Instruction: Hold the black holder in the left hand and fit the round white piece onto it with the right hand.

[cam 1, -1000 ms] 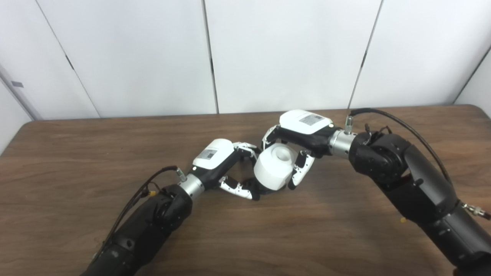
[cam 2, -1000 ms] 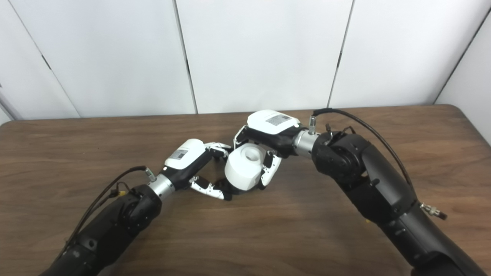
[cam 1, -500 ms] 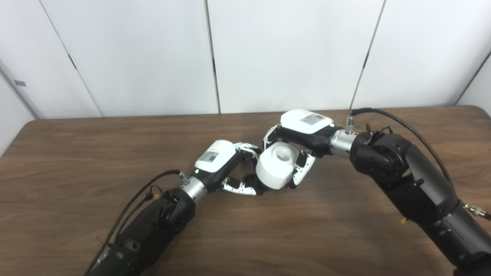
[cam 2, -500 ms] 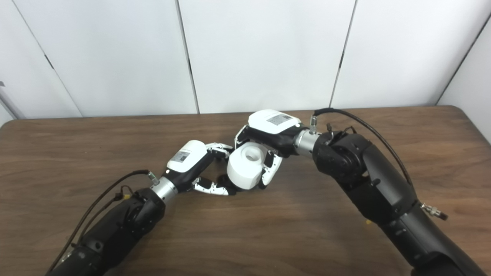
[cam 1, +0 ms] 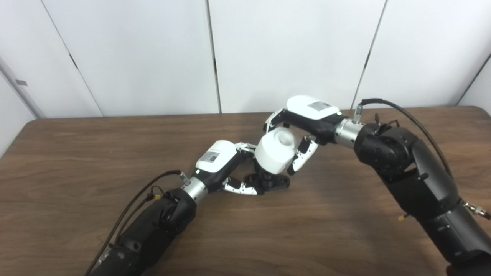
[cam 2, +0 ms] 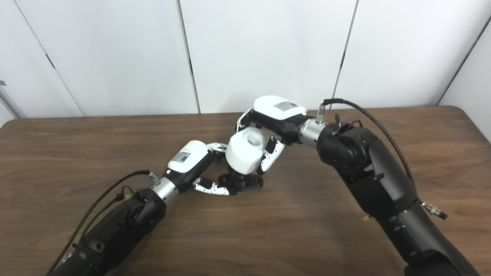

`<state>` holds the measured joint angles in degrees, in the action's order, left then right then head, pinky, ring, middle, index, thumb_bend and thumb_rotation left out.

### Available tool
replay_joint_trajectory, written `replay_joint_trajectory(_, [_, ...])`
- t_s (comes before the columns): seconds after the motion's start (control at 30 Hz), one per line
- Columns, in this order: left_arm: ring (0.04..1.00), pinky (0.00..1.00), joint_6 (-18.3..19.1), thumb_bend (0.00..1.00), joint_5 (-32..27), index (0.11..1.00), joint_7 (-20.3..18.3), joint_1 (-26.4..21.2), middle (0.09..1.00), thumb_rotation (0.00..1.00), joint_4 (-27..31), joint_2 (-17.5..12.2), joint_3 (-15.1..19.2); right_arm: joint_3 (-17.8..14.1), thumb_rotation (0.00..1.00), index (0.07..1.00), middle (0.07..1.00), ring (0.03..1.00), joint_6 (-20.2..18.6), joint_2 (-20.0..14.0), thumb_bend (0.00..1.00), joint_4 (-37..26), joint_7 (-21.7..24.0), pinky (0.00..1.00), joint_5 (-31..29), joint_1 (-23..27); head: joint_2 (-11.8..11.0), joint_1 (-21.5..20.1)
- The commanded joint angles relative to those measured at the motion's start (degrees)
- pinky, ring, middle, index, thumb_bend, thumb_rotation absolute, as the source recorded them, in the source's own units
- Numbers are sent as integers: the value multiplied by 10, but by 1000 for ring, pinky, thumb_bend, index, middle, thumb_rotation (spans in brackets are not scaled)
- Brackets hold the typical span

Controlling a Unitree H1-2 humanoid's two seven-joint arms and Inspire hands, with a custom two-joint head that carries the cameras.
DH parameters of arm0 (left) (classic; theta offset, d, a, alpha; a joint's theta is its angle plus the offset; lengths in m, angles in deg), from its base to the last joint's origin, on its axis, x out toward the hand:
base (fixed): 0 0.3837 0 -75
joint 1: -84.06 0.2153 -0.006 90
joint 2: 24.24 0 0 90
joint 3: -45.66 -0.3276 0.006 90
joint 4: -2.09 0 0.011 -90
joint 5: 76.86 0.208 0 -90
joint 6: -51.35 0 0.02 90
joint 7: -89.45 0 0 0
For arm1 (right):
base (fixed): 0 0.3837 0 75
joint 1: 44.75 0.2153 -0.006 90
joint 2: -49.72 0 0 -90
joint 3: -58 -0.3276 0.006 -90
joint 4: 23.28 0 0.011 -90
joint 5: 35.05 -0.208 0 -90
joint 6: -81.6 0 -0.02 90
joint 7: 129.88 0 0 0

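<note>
The round white piece (cam 1: 274, 154), a thick cylinder with a hole in its top, hangs tilted above the table in my right hand (cam 1: 303, 122), whose fingers wrap its far side and whose thumb presses its right side. Under it the black holder (cam 1: 270, 181) rests on the wooden table (cam 1: 76, 153), its short post rising toward the underside of the white piece. My left hand (cam 1: 226, 168) lies low at the holder's left, thumb against the base and fingers curled behind it.
Both dark forearms come in from the bottom corners, with cables along them. White wall panels stand behind the table's far edge (cam 1: 115, 117). Bare wood lies to the left, the right and in front.
My right hand has lifted the white piece up and slightly back, uncovering the black holder's base and post. My left hand stays on the holder.
</note>
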<state>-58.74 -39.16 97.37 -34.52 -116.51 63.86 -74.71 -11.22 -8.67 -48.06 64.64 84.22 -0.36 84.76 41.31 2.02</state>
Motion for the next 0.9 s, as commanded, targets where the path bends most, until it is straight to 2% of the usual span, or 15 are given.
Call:
replay_joint_trajectory(0.0, [791, 653, 43, 524, 22, 478, -55, 34, 790, 70, -45, -17, -13, -14, 134, 483, 756, 769, -4, -1, 517, -21, -6, 655, -9, 39, 0, 0])
replay_joint_trajectory(0.27, [787, 647, 37, 524, 20, 478, -52, 36, 788, 70, -46, -19, -13, -17, 135, 482, 755, 758, -12, -2, 518, -23, -3, 636, -11, 56, 0, -2])
replay_joint_trajectory(0.57, [793, 650, 39, 524, 17, 478, -59, 37, 793, 70, -42, -19, -12, 6, 135, 483, 754, 780, -4, -17, 520, -13, 48, 672, -1, 92, 2, 1])
replay_joint_trajectory(0.87, [788, 636, 36, 524, 18, 478, -58, 37, 789, 70, -43, -18, -14, 25, 135, 482, 760, 781, 7, -17, 522, 2, 67, 664, 5, 110, 4, 1])
